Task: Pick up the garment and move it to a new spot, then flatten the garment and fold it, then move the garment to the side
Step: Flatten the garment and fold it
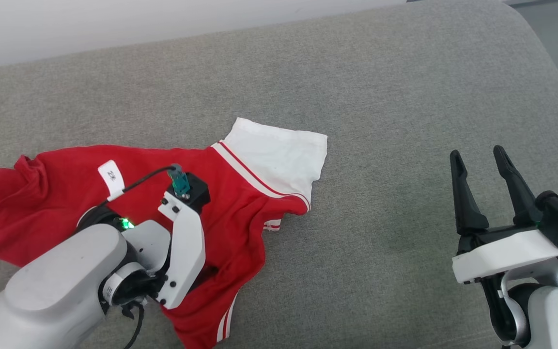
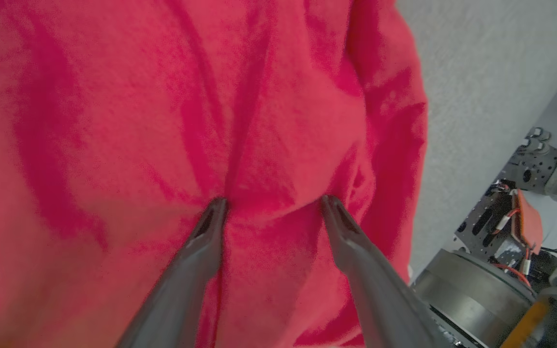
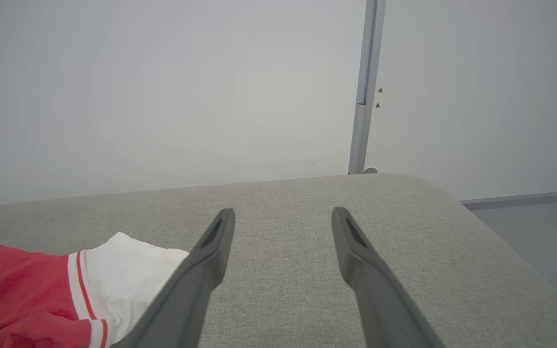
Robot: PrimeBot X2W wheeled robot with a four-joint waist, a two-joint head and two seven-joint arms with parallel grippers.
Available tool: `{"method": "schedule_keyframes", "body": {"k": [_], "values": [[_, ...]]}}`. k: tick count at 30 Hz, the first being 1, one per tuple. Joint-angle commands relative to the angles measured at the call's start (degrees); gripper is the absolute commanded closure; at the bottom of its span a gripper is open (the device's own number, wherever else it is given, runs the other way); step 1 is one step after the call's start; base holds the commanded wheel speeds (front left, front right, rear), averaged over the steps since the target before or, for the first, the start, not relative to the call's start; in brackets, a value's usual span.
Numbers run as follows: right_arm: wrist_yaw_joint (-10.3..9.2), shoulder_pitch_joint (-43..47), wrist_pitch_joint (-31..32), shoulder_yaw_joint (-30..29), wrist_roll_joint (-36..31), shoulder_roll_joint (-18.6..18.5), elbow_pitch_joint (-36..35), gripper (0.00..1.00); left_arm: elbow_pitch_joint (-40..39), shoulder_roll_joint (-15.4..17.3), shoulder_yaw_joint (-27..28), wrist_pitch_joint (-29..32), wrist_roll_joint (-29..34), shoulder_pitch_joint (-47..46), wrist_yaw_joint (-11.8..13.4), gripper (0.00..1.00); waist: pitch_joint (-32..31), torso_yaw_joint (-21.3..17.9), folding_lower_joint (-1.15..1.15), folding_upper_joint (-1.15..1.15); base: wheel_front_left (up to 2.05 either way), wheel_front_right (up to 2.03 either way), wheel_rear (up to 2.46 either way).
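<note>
We find the shirt (image 1: 240, 194) rumpled on the left part of the grey cushion (image 1: 380, 97), its white sleeve (image 1: 279, 155) lying flat toward the middle. The left gripper (image 2: 273, 200) is down on the red cloth, fingers spread wide, tips touching it, nothing clamped. The right gripper (image 1: 476, 151) hangs over bare cushion with its fingers spread, well apart from the shirt.

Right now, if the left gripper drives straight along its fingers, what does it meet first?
The garment: the left gripper, jaws open, points into its red fabric, tips seemingly touching it. The grey cushion presumably lies right underneath.
</note>
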Motion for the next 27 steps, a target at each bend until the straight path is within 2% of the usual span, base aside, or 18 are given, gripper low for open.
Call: {"method": "schedule_keyframes", "body": {"k": [1, 6, 7, 8, 12, 19, 27], "values": [[-0.04, -0.7, -0.2, 0.1, 0.4, 0.0, 0.1, 0.00, 0.8, -0.1, -0.4, -0.5, 1.0, 0.7, -0.6, 0.00, 0.1, -0.2, 0.00, 0.00, 0.00, 0.00, 0.00], [-0.04, -0.8, -0.3, 0.7, 0.5, 0.0, 0.4, 0.00, 8.6, -1.4, -2.0, -2.6, 2.9, 1.0, -2.4, 0.00, 0.2, -0.6, 0.00, 0.00, 0.00, 0.00, 0.00], [-0.04, -0.8, -0.3, 0.8, 0.5, 0.0, 0.5, 0.00, 10.0, -1.6, -2.3, -2.9, 3.0, 1.0, -2.8, 0.84, 0.2, -0.7, 0.00, 0.00, 0.00, 0.00, 0.00], [-0.04, -0.8, -0.3, 0.8, 0.5, 0.0, 0.5, 0.00, 11.6, -1.7, -2.3, -3.0, 2.8, 1.1, -3.1, 1.00, 0.2, -0.7, 0.00, 0.00, 0.00, 0.00, 0.00], [-0.04, -0.4, -0.5, 0.9, 0.8, 0.0, 0.6, 0.00, 14.6, -2.0, -3.2, -3.2, 2.9, 0.6, -4.9, 1.00, -0.1, -0.6, 0.00, 0.00, 0.00, 0.00, 0.00], [-0.04, -0.1, -0.6, 1.2, 1.0, 0.0, 0.6, 0.00, 15.7, 0.2, -3.9, -5.8, 6.4, -6.3, -6.8, 1.00, -0.4, -0.6, 0.00, 0.00, 0.00, 0.00, 0.00], [-0.04, -1.5, -0.8, 2.4, 1.2, 0.0, 0.6, 0.00, 16.4, 2.4, -5.7, -9.5, 6.2, -14.7, -7.2, 1.00, 0.8, -1.8, 0.00, 0.00, 0.00, 0.00, 0.00]]}}
